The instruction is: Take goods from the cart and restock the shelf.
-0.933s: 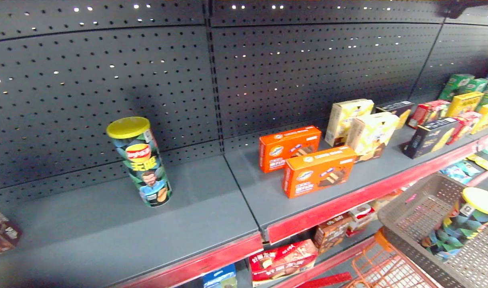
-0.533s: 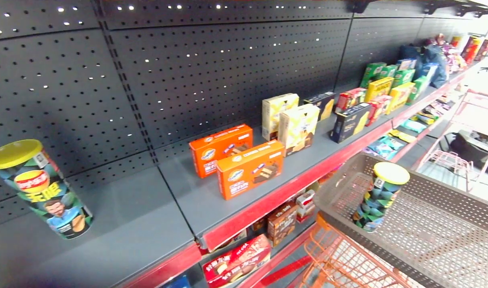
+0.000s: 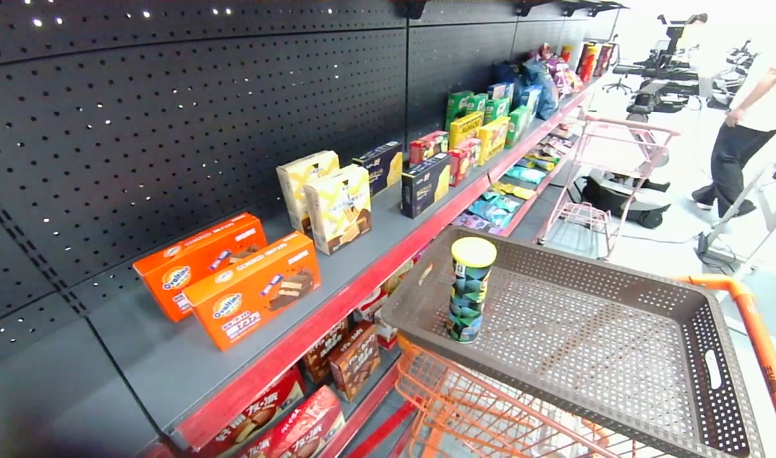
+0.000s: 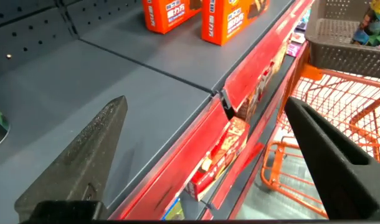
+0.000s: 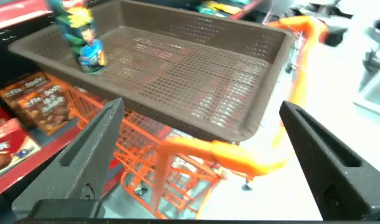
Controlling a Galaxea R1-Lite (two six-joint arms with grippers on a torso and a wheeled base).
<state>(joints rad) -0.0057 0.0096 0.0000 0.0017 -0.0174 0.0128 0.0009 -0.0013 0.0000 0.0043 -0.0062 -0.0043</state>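
On cart tray (image 3: 617, 356), can (image 3: 469, 289) upright: light, stiff, likely slick, so grip mid-body; left claw (image 4: 205, 118), right claw (image 5: 202, 112) wide, empty.

**Room and background.** A black pegboard (image 3: 235, 114) is forming the back wall along the left, with a vertical upright (image 3: 406, 83) dividing it into panels. Points of light are shining through some of its holes. A pale floor (image 3: 668, 248) is spreading out to the right and is glaring under strong light at the far end. A pink trolley (image 3: 607, 159) is standing on this floor. Dark equipment (image 3: 661, 60) is standing well beyond it.
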